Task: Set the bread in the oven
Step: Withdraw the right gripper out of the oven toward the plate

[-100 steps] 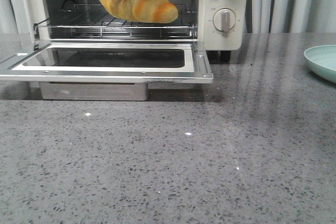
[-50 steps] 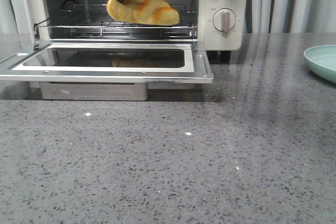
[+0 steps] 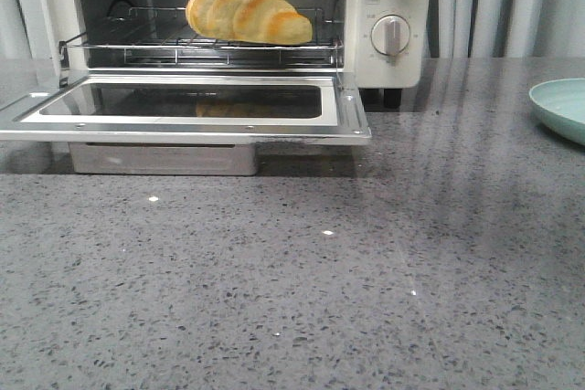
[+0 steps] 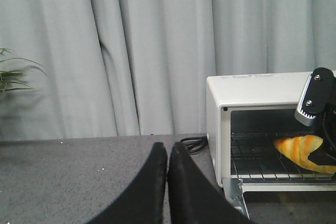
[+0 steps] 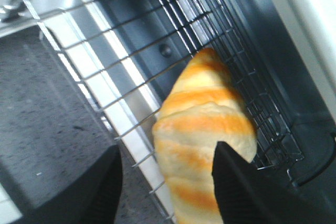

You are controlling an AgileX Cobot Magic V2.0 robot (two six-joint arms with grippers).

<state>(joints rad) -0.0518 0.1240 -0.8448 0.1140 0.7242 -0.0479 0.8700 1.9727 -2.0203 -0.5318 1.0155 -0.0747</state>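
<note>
The bread [image 3: 247,14] lies on the wire rack [image 3: 196,43] inside the oven [image 3: 388,15], near its front edge. The right gripper [image 5: 165,182] is spread open and already backed off from it; the left gripper [image 4: 167,153] sits closed, empty

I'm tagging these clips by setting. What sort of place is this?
Probably a kitchen-style test setup, not a real home: a speckled grey countertop with a toaster oven holding bread, a pale green dish, and plain grey curtains behind.
</note>
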